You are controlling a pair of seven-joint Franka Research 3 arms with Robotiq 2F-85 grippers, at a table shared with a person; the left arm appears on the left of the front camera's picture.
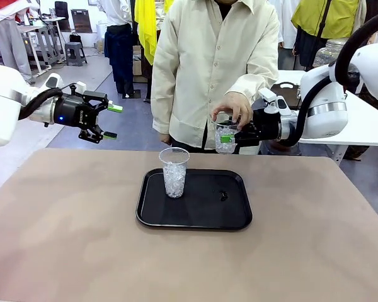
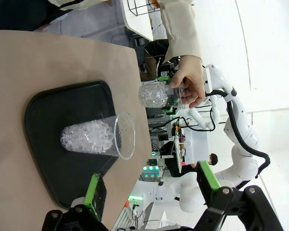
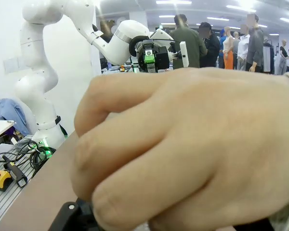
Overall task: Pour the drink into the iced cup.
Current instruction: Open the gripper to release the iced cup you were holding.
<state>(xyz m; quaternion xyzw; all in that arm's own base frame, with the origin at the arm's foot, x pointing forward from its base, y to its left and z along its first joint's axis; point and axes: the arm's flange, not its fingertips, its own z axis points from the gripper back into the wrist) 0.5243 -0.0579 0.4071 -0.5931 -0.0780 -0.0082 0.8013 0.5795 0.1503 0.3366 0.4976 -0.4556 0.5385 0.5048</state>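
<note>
The left gripper [image 1: 113, 121] hovers with its fingers spread apart above the table's [image 1: 69, 239] far left edge. An ice-filled clear plastic cup [image 1: 174, 175] stands upright in the far left part of the black tray [image 1: 198, 214] at the table's middle. Over the tray's far right corner a person's hand [image 1: 234, 107] grips the rim of a second ice-filled cup [image 1: 224, 143], on which the right gripper [image 1: 227, 134] is clamped.

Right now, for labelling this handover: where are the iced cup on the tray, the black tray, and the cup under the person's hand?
iced cup [image 1: 174, 179]: front view, its ice-filled wall.
black tray [image 1: 205, 207]: front view, its bare floor.
held cup [image 1: 223, 146]: front view, its lower wall.
</note>
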